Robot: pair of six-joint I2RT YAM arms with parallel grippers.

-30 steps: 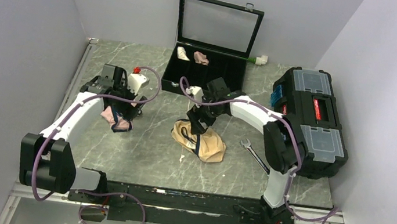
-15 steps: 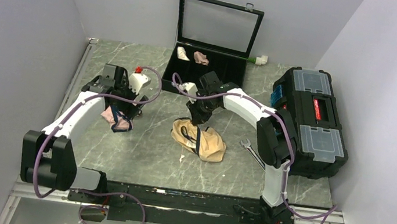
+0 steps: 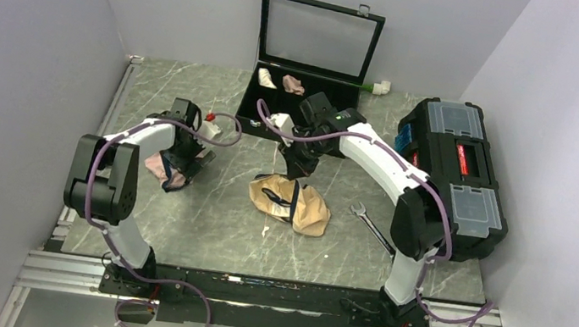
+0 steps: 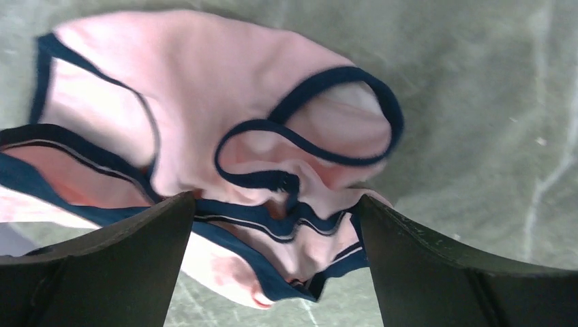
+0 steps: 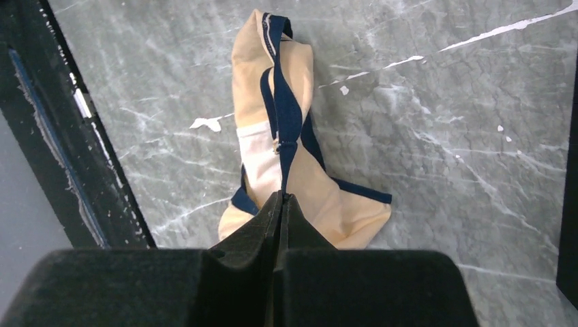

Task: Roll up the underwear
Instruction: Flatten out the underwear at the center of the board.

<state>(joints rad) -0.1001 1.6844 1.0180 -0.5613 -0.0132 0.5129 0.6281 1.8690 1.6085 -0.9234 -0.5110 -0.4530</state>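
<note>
The tan underwear (image 3: 307, 210) with navy edging lies crumpled mid-table; in the right wrist view the underwear (image 5: 253, 158) stretches away from the jaws. My right gripper (image 3: 296, 174) (image 5: 283, 196) is shut, pinching a navy strap that runs taut from its tips. My left gripper (image 3: 183, 157) (image 4: 276, 199) is open, its fingers (image 4: 129, 252) straddling the near edge of a pink underwear (image 3: 159, 168) (image 4: 204, 88) with dark edging at the left of the table.
An open black case (image 3: 256, 114) holding small fabric rolls (image 3: 293, 84) stands at the back. A black toolbox (image 3: 451, 178) sits at the right, with a wrench (image 3: 369, 226) beside it. A white object with a red cap (image 3: 208, 125) is mounted on the left arm's wrist.
My right gripper closed on the tan underwear's strap and shifted slightly toward the back. The left arm's elbow swung in while its gripper stayed over the pink underwear.
</note>
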